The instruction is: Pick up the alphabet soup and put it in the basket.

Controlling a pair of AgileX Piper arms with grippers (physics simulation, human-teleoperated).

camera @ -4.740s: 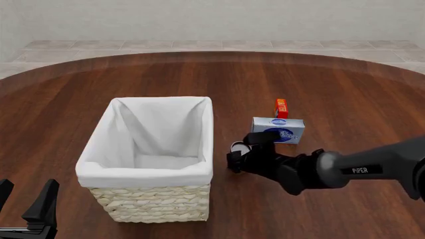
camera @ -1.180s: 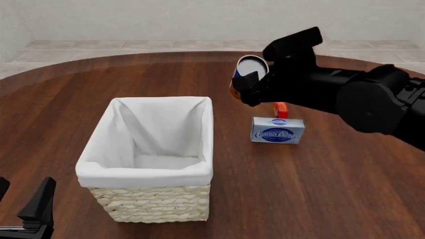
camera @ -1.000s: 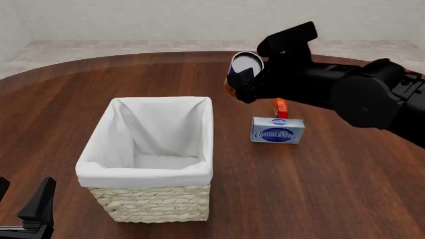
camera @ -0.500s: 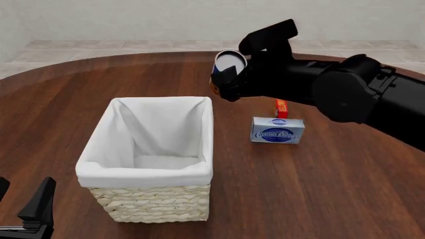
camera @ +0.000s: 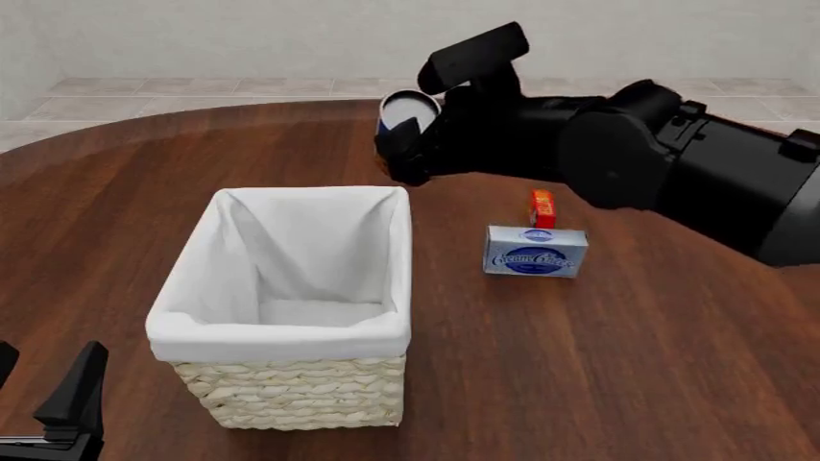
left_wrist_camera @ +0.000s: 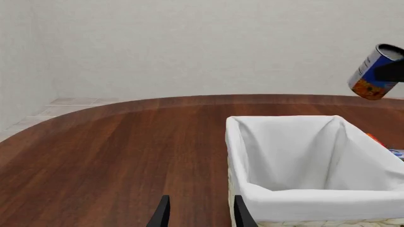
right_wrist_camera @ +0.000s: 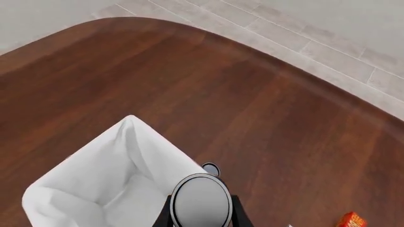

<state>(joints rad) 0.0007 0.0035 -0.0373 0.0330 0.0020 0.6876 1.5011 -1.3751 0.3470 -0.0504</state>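
Note:
The alphabet soup [camera: 407, 111], a blue-labelled can with a pale top, hangs tilted in the air just beyond the far right corner of the basket [camera: 276, 337]. My right gripper [camera: 405, 136] is shut on it. In the right wrist view the can's top [right_wrist_camera: 201, 201] sits between the dark fingers [right_wrist_camera: 236, 211], above the basket's white-lined corner [right_wrist_camera: 129, 142]. The left wrist view shows the can [left_wrist_camera: 373, 72] high over the basket's far corner [left_wrist_camera: 296, 196]. My left gripper [camera: 49, 411] stands open near the table's front left edge, with nothing between its fingers [left_wrist_camera: 162, 215].
A blue-and-white cream cheese box [camera: 536, 252] lies on the table right of the basket. A small orange-red box [camera: 543, 208] stands just behind it and also shows in the right wrist view [right_wrist_camera: 352, 220]. The table's curved far edge meets a tiled floor.
The right arm lifted the can from the table beside the basket, and over the last second has carried it left toward the basket's far corner. The left arm has not moved.

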